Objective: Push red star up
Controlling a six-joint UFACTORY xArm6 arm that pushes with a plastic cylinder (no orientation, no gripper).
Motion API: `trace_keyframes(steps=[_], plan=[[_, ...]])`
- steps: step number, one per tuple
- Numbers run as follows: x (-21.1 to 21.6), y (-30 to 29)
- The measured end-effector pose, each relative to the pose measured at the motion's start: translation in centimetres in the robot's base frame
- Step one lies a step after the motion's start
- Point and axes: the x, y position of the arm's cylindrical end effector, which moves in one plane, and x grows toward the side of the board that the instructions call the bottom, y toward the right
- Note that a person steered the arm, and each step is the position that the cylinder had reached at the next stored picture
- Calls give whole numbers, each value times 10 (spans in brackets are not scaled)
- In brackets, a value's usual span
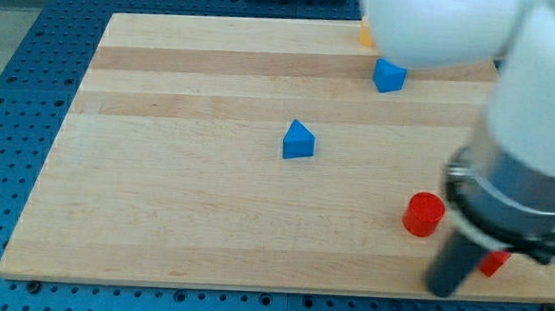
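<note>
A red block (495, 263), mostly hidden behind my arm so its shape cannot be made out, lies near the board's bottom right. A red cylinder (424, 214) stands just to its upper left. My dark rod comes down in front of them, blurred and close to the camera; my tip (441, 290) is by the board's bottom edge, below the cylinder and to the left of the hidden red block. Whether it touches either block cannot be told.
A blue triangular block (298, 139) sits mid-board. Another blue block (388, 76) lies near the top right, with an orange block (365, 32) above it, partly hidden by the white arm (537, 112). The wooden board (161, 197) rests on a blue perforated table.
</note>
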Motion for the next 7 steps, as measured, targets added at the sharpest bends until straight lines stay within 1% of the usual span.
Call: trace_keyframes(steps=[1,3,4,7], plan=[[0,35],[-6,35],[-24,35],[-56,42]])
